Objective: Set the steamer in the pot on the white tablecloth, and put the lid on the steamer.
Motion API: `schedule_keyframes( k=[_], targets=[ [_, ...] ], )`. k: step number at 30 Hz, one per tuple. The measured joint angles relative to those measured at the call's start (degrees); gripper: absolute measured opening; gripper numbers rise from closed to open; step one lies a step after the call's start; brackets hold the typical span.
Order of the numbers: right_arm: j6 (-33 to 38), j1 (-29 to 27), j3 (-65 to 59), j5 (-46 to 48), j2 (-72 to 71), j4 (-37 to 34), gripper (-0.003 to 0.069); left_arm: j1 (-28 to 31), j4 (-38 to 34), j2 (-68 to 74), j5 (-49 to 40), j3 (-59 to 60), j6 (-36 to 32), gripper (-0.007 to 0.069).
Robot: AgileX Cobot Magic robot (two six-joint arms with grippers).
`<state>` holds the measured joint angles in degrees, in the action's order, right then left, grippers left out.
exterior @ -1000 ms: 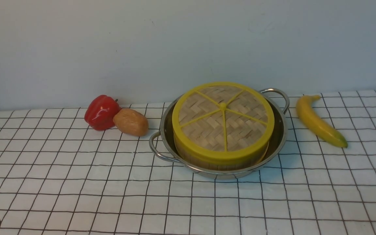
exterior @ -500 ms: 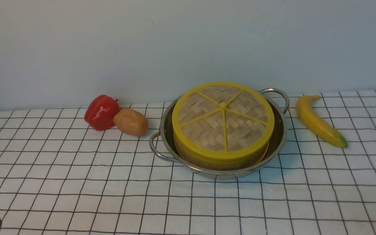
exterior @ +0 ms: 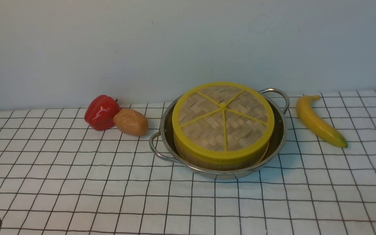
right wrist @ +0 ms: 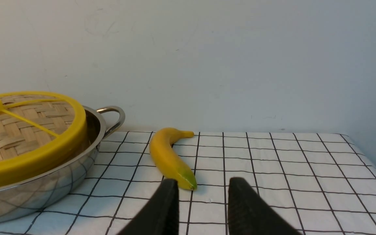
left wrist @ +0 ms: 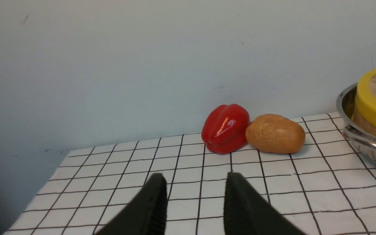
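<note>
Pot [exterior: 281, 137]: shallow steel pan with two loop handles, standing on the white tablecloth [exterior: 77, 182] toward the back of the table, right of centre. It serves as the seat for the basket.
Steamer [exterior: 219, 160]: inside the pot; only a band of bamboo wall shows below the cover. A gap of bare steel runs round it, so it sits within the pan's rim instead of perching on it.
Lid [exterior: 223, 119]: woven disc with yellow rim, spokes and centre knob, resting on top of the steamer. It looks a little higher at the back than at the front; whether it is fully seated I cannot tell.
Left gripper [left wrist: 194, 195]: jaws apart, nothing between them, well above the cloth at the near left corner, well apart from the pot. It faces the red pepper [exterior: 100, 112] and the brown potato-like piece [exterior: 131, 122], which touch each other.
Right gripper [right wrist: 202, 199]: jaws apart, empty, well above the cloth, out of the front view. The banana [right wrist: 170, 158] lies well beyond its tips.
Task standing: both placements appear done; judged from the empty, drawn-back grippers, the arms are parked clear.
Bystanders: pepper, potato-like piece and banana flank the pot, none touching it.
</note>
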<state>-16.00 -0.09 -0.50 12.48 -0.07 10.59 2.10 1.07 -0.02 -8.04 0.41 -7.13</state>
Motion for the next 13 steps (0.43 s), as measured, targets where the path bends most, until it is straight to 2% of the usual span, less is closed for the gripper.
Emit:
schedule_keyframes(
  k=[13],
  targets=[
    [-0.45, 0.00, 0.00, 0.00, 0.00, 0.00, 0.0240, 0.00, 0.00, 0.00, 0.00, 0.00, 0.00, 0.0243]
  ],
)
